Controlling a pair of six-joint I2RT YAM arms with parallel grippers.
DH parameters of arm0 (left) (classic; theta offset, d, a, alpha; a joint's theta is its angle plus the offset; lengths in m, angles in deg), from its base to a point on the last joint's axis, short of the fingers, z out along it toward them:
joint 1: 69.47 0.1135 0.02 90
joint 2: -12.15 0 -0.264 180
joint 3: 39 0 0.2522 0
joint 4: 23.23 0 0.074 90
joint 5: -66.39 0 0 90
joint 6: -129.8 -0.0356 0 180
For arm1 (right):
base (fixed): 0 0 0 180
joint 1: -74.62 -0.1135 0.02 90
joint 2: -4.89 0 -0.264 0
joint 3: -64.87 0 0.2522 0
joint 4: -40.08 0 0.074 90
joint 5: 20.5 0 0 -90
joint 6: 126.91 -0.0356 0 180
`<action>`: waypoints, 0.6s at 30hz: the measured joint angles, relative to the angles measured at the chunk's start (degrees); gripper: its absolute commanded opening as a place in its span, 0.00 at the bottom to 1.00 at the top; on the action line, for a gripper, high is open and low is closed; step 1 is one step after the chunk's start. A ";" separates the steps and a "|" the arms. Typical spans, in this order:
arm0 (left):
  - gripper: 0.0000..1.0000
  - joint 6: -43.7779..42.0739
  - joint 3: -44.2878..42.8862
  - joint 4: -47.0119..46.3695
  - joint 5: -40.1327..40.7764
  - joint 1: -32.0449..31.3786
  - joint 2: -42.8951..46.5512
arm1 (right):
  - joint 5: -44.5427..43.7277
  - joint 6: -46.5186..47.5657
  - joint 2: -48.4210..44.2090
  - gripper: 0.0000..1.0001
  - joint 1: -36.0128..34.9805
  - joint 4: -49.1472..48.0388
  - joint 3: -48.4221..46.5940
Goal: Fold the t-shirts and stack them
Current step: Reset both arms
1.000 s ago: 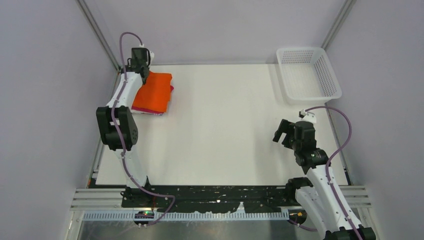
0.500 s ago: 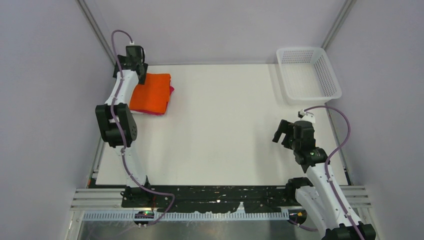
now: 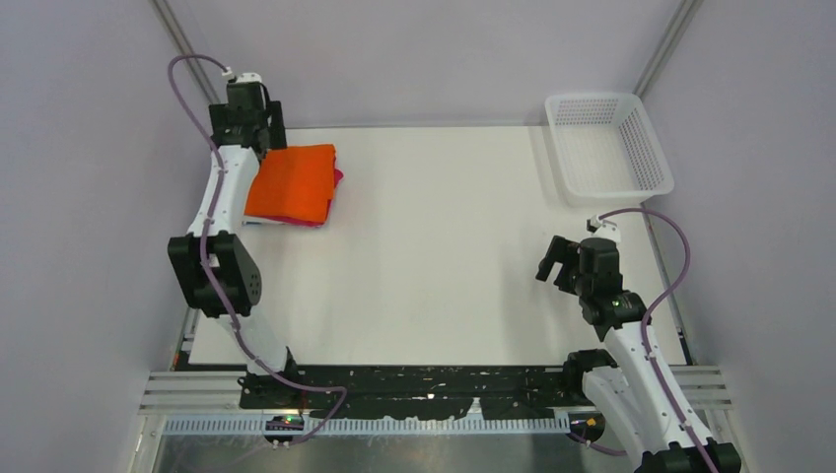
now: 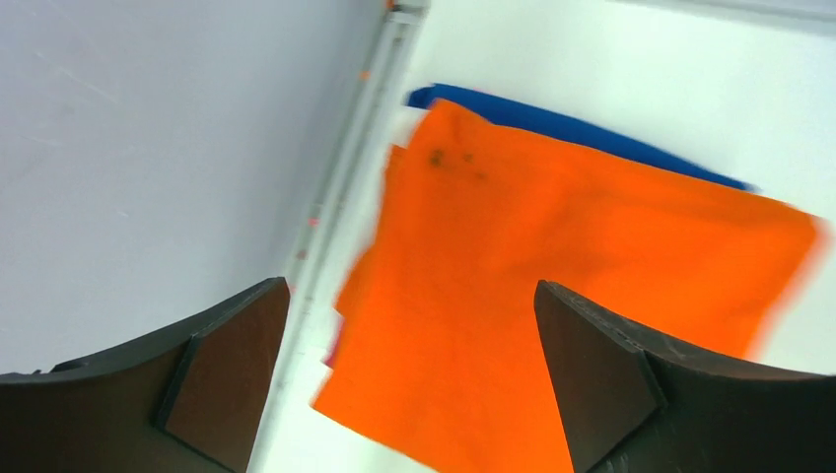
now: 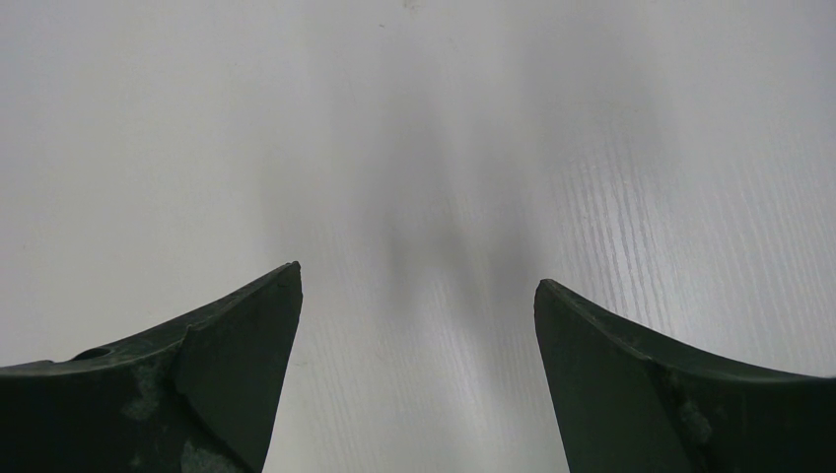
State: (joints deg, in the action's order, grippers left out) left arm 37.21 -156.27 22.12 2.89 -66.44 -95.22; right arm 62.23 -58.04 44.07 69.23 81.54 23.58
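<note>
T-shirts, three, one stack: orange t-shirt (image 3: 293,182) on top; pink t-shirt (image 3: 338,177) and blue t-shirt (image 4: 552,123) show as edge slivers only. The stack lies just under the left hand (image 3: 244,123), against the worktop (image 3: 444,246) side rail (image 4: 370,138). The fold is near-square and slightly skewed.
Left hand: fingers spread, holding nothing.
Right hand (image 3: 557,261): fingers spread, holding nothing, well apart across the worktop.
Basket (image 3: 606,148), one, beyond the right hand.

A white mesh basket (image 3: 651,148) sits upright — at the white table's (image 3: 444,256) far right corner.

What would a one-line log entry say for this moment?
left gripper: open, empty | orange t-shirt: folded, atop blue t-shirt | right gripper: open, empty
</note>
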 measured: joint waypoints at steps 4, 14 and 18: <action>1.00 9.05 10.27 -3.19 -11.15 -0.70 12.81 | 0.74 0.00 -1.42 0.95 0.00 -0.20 0.00; 1.00 22.18 51.89 -18.60 -18.78 -22.91 53.48 | 6.56 0.04 -3.54 0.95 0.00 -1.95 0.02; 1.00 26.51 70.01 -19.74 -18.82 -25.29 62.47 | 6.78 0.02 -7.63 0.95 0.00 -3.72 0.98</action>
State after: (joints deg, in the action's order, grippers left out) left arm 63.72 -86.26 2.38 -15.93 -91.73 -32.76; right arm 69.01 -58.01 36.44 69.23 77.83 24.57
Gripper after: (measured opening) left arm 0.995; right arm 0.955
